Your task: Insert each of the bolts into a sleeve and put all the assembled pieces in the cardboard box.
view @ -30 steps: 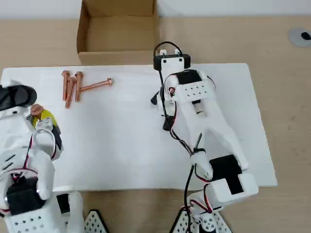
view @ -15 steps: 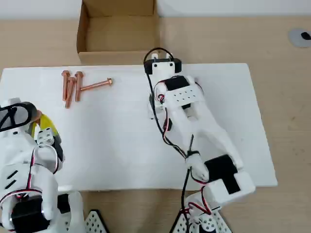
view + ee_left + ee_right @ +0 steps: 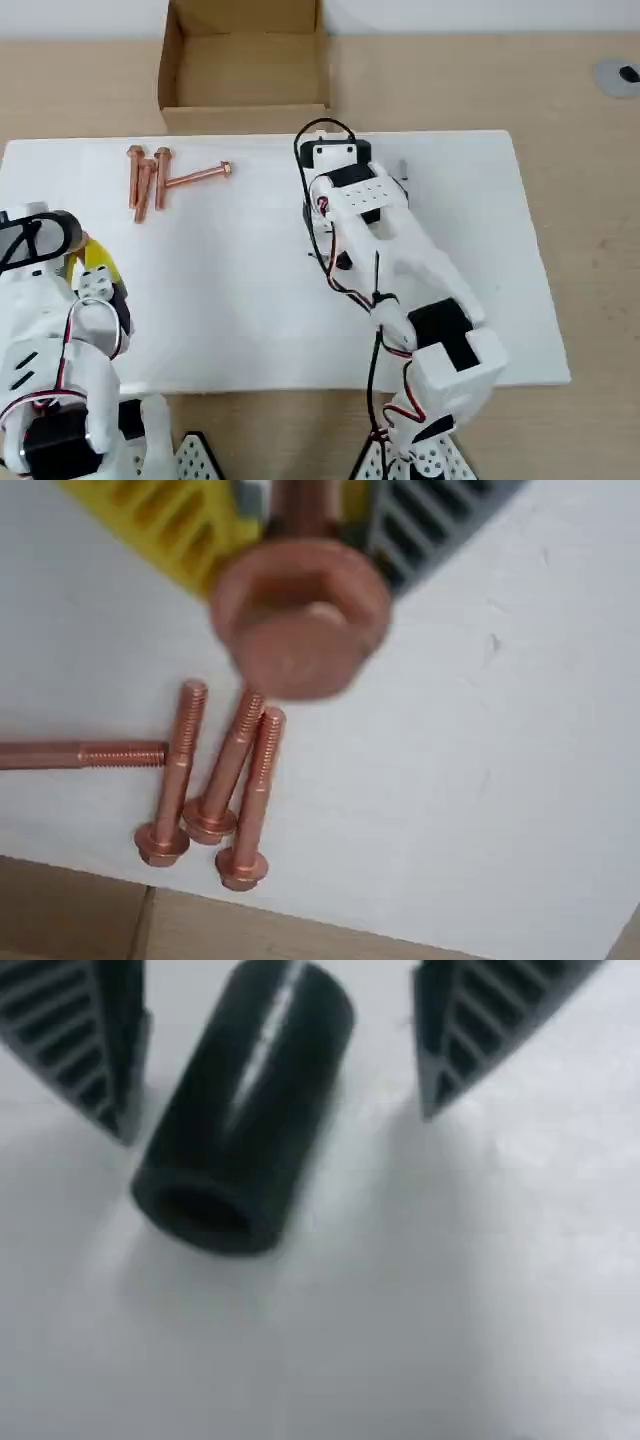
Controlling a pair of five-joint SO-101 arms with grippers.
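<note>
**Sleeve pick-up.** The right gripper (image 3: 278, 1115), jaws spread, straddled the black sleeve (image 3: 240, 1120) on the white mat (image 3: 500, 1310). The left gripper (image 3: 300, 500) pinched a copper bolt (image 3: 300, 615). The next move likely required closing on the sleeve, then aligning its bore with the bolt.

Four bolts (image 3: 147, 185) lie by the cardboard box (image 3: 250, 70), a fifth bolt (image 3: 300, 610) is gripped, a black sleeve (image 3: 245, 1110) lies sideways.

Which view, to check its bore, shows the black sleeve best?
The right wrist view: the sleeve lies on the white sheet inside the open right tool, bore facing the camera. In the high view the right arm covers that spot; the left wrist view faces the bolts.
</note>
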